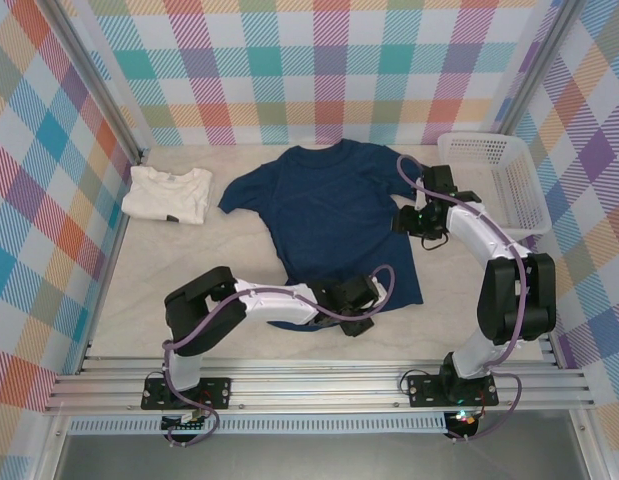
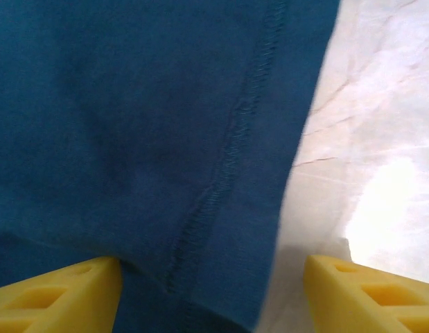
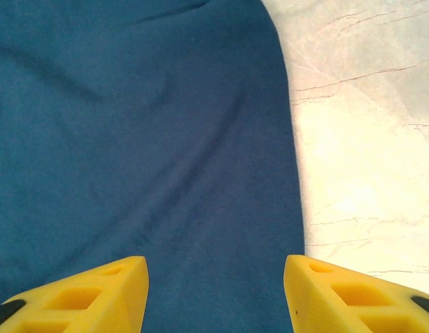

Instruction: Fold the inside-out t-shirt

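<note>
The inside-out t-shirt (image 1: 329, 215) is lying spread flat in the middle of the tabletop (image 1: 189, 280), its long axis running near to far, with the neck at the far end and the hem at the near end. The left gripper (image 1: 357, 308) is hovering at the near hem, toward its right corner. In the left wrist view its yellow fingers (image 2: 62, 295) are standing wide apart, straddling the stitched hem seam and gripping nothing. The right gripper (image 1: 421, 225) is sitting at the shirt's right side edge, about halfway up the body. It is also released, its fingers (image 3: 353, 291) spread over the cloth's edge where it is meeting bare tabletop.

Nearly all of the shirt is lying to the left of the right gripper and on the far side of the left one, so a lengthwise fold is probably calling for both to pinch the right edge and carry it leftward. Whether either set of fingertips is touching the cloth is hard to tell from these angles.

A cream folded shirt (image 1: 169, 193) is resting at the far left, well apart, and a white basket (image 1: 489, 170) is standing at the far right
</note>
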Controlling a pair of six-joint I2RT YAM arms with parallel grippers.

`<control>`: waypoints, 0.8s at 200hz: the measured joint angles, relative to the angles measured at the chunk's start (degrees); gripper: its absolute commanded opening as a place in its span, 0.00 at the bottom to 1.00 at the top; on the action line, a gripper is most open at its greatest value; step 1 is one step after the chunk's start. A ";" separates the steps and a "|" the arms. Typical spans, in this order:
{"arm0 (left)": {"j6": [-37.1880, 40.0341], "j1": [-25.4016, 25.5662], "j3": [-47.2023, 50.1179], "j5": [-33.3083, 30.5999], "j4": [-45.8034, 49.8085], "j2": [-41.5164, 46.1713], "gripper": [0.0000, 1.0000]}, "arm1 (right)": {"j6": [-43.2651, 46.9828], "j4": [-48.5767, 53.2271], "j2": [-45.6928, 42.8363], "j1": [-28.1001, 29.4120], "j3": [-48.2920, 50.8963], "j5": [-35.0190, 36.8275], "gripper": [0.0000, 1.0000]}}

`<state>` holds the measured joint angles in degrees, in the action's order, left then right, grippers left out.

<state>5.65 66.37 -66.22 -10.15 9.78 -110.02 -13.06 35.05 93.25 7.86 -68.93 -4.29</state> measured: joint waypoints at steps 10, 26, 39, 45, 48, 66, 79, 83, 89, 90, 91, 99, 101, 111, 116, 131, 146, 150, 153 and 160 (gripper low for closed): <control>0.28 -0.02 -0.24 -1.46 0.20 -0.15 0.56 | 0.00 -0.22 0.00 0.00 0.00 -0.48 0.54; 1.11 -0.02 -0.57 -3.02 0.13 -0.15 0.45 | 0.00 -0.50 0.00 0.00 0.00 -1.11 0.54; 1.36 -0.02 -0.94 -3.76 0.13 -0.15 0.37 | -0.02 -0.74 0.00 0.00 0.02 -1.51 0.55; 1.31 -0.11 -1.11 -4.07 0.15 -0.15 0.33 | -0.02 -0.83 -0.02 0.00 0.07 -1.68 0.54; 1.07 -0.13 -1.20 -4.13 0.11 -0.15 0.30 | -0.02 -0.87 -0.04 0.00 0.11 -1.79 0.54; 1.09 -0.28 -1.44 -4.37 -0.22 -0.15 0.20 | -0.17 -1.05 -0.22 0.00 0.50 -2.27 0.54; 0.66 -0.61 -1.46 -4.33 -0.52 -0.15 0.11 | -0.24 -1.05 -0.68 0.00 0.87 -2.49 0.54; 0.13 -0.83 -1.46 -4.28 -0.61 -0.15 0.09 | -0.31 -1.11 -0.94 0.00 1.05 -2.51 0.54; -0.11 -1.18 -1.46 -4.00 -0.72 -0.13 0.04 | -0.44 -1.20 -1.36 0.00 1.33 -2.71 0.54; -0.20 -1.27 -1.46 -3.93 -0.76 -0.13 0.03 | -0.48 -1.25 -1.53 0.00 1.44 -2.73 0.54; 0.00 -1.36 -1.46 -3.85 -0.81 -0.13 0.03 | -0.50 -1.27 -1.60 0.00 1.49 -2.75 0.54; -0.09 -2.05 -1.46 -3.10 -0.87 -0.07 0.00 | -0.90 -1.62 -2.67 0.00 2.27 -2.97 0.54; -0.39 -2.25 -1.46 -2.89 -0.83 -0.02 0.00 | -1.01 -1.70 -3.02 0.00 2.56 -3.10 0.54; -0.74 -3.45 -1.46 -1.60 -0.81 0.37 0.00 | -1.25 -2.19 -5.14 0.00 4.07 -3.34 0.54; -1.14 -4.09 -1.46 -0.94 -0.70 0.70 0.00 | -1.27 -2.54 -6.82 0.00 5.25 -3.69 0.54; -2.34 -6.62 -1.51 2.49 -0.15 2.21 0.00 | -1.16 -3.65 -13.22 0.24 9.49 -4.74 0.54; -4.20 -9.92 -2.49 6.93 1.40 3.78 0.00 | -0.76 -6.05 -22.93 1.68 15.69 -6.21 0.54; -4.81 -11.04 -3.06 8.00 1.90 4.04 0.00 | -0.59 -6.84 -25.81 2.51 17.49 -6.75 0.54; -5.03 -11.72 -3.45 8.94 2.23 4.17 0.00 | -0.48 -7.78 -28.39 3.54 19.26 -7.06 0.54; -5.95 -13.44 -4.50 10.84 2.97 4.37 0.00 | 0.00 -9.51 -33.51 5.95 22.67 -8.11 0.54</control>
<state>-0.30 52.93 -70.72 0.69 12.75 -105.65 -13.06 25.54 59.75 13.80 -46.26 -12.40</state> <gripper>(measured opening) 0.052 0.540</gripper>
